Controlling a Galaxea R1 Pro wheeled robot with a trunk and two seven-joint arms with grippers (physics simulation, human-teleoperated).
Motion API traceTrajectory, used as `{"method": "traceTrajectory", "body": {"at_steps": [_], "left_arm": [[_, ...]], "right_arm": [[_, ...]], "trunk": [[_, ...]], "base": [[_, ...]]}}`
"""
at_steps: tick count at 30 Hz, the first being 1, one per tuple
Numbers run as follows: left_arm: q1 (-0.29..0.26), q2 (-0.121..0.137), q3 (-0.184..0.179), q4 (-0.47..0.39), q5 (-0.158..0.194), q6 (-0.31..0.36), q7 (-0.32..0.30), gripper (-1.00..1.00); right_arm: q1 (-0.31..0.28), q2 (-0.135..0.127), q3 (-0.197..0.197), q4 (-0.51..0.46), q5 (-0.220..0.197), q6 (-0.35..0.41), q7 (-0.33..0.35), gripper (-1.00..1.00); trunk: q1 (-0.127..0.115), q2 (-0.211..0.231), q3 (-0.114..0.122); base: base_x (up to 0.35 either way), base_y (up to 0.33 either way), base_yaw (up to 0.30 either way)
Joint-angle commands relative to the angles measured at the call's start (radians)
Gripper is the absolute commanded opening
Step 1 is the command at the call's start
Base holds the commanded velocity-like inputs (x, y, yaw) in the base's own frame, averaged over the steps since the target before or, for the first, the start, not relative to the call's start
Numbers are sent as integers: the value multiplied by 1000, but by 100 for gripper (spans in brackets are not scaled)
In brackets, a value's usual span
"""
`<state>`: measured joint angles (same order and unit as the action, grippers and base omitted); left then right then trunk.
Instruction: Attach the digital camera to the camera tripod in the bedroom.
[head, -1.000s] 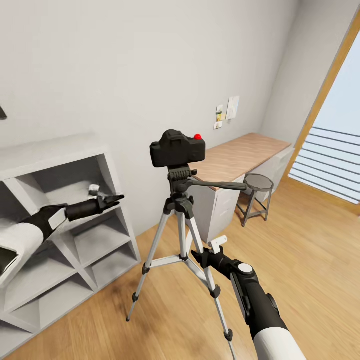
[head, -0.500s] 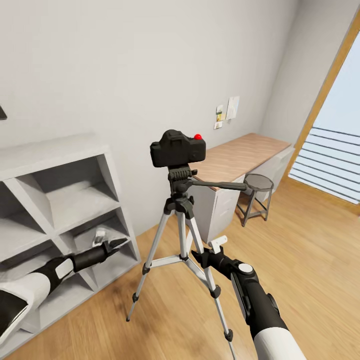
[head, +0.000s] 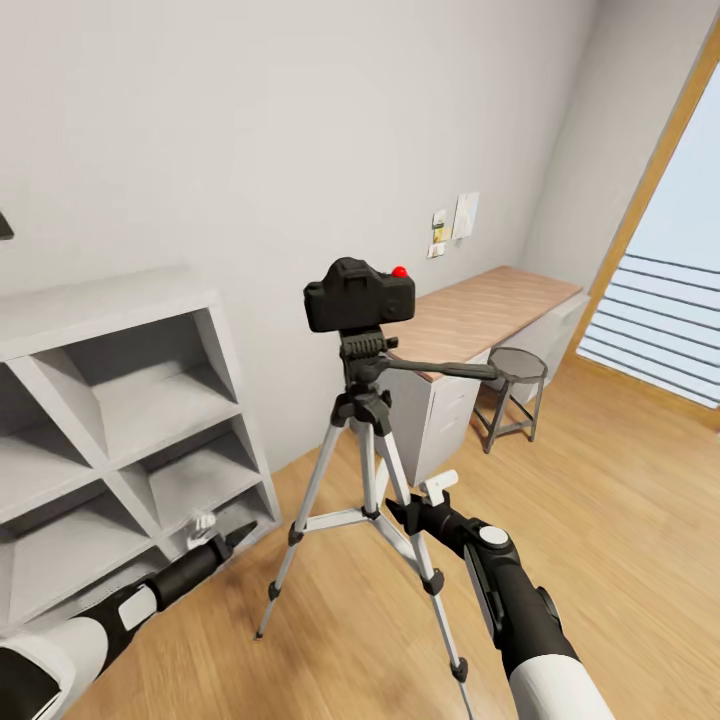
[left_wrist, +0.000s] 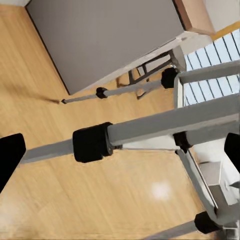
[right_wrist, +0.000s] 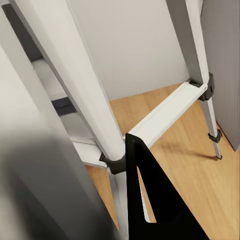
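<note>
A: Head view, where is it?
B: The digital camera (head: 359, 296) sits atop the camera tripod (head: 365, 470), above both my pincers; my right pincer (head: 412, 512) is nearer, by a leg.

A: Wrist views?
B: Left pincer (head: 232, 536): released, empty. Right grip: cannot tell.

Silver legs of the camera tripod (left_wrist: 150, 127) with black joints cross above a light wood floor (left_wrist: 75, 200), grey desk (left_wrist: 105, 40) behind.
</note>
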<state>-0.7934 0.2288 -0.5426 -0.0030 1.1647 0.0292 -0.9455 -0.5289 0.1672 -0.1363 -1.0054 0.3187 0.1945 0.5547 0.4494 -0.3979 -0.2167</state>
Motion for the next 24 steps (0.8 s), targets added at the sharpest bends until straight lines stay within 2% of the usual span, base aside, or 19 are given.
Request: {"method": "traceTrajectory", "body": {"at_steps": [1, 5, 6, 12, 17, 24], "left_arm": [[5, -6, -14, 0, 3, 9, 3, 100], [28, -28, -40, -1, -21, 31, 25, 100], [34, -30, -40, -2, -16, 37, 31, 100], [68, 2, -41, -5, 14, 71, -3, 100], [95, 5, -42, -6, 17, 84, -31, 100], [99, 6, -42, -4, 18, 84, -69, 100]], "right_arm": [[-1, 1, -5, -2, 12, 1, 8, -100], [-1, 1, -7, 0, 11, 6, 16, -100], [-1, 1, -7, 0, 11, 6, 17, -100], [0, -23, -4, -6, -6, 5, 20, -100], [0, -28, -1, -8, -9, 1, 20, -100], [0, -29, -2, -10, -7, -1, 22, -100]], "trunk": [[1, -2, -2], [1, -2, -2], [1, -2, -2], [1, -2, -2], [1, -2, -2], [1, -2, -2]], "base": [[0, 0, 0], [0, 0, 0], [0, 0, 0], [0, 0, 0], [0, 0, 0], [0, 0, 0]]}}
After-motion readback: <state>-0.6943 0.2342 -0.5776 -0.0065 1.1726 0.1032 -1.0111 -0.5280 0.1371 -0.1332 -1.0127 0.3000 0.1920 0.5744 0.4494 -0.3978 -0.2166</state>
